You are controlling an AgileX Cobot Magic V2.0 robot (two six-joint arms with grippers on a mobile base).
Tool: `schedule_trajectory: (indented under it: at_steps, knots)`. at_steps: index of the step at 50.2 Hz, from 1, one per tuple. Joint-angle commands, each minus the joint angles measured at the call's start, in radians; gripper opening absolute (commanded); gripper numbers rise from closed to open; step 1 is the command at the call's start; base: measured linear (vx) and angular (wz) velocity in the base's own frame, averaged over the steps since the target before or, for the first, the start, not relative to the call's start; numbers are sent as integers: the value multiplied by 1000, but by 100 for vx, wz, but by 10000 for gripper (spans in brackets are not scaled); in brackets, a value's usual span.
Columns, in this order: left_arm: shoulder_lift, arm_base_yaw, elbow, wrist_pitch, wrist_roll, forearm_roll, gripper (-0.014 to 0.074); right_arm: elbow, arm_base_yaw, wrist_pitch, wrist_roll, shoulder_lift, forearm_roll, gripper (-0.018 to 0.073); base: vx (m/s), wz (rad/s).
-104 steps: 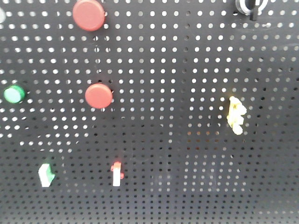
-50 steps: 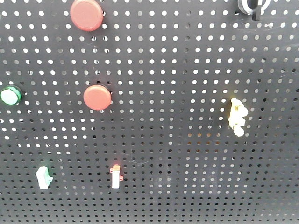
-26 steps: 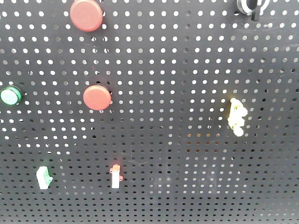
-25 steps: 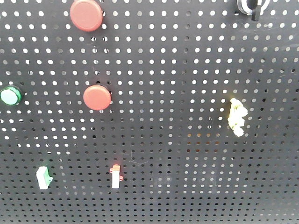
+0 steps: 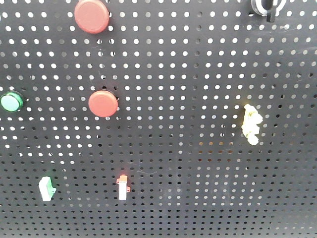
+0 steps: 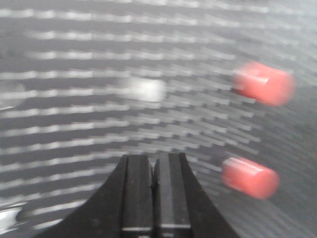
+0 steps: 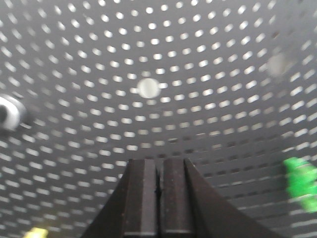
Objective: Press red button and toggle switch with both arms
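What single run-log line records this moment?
left fingers shut | right fingers shut | red button untouched | toggle switch untouched

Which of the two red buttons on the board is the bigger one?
The upper red button, at the top edge; the smaller red button sits below it.

The perforated panel (image 5: 174, 58) is recorded as dark grey sheet, matt and smooth, with regularly punched holes. The red button (image 5: 92, 16), upper left, is seen to have a matt, plastic-looking cap; the smaller red button (image 5: 103, 103) is finished alike. The toggle switch (image 5: 267, 6), upper right, is ringed in bright silver-white around a black lever. The jaws of the left gripper (image 6: 154, 158) and right gripper (image 7: 159, 161) are noted as smooth black with a faint sheen.
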Motion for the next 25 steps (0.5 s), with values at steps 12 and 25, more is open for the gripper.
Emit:
schedule_trajectory:
  at_steps: [12, 25]
  knots:
    - [297, -57, -244, 94, 454, -594, 2, -29, 0, -58, -16, 47, 28, -3, 0, 0]
    - [500, -57, -431, 106, 414, -591, 2, -29, 0, -47, -19, 47, 24, -3, 0, 0]
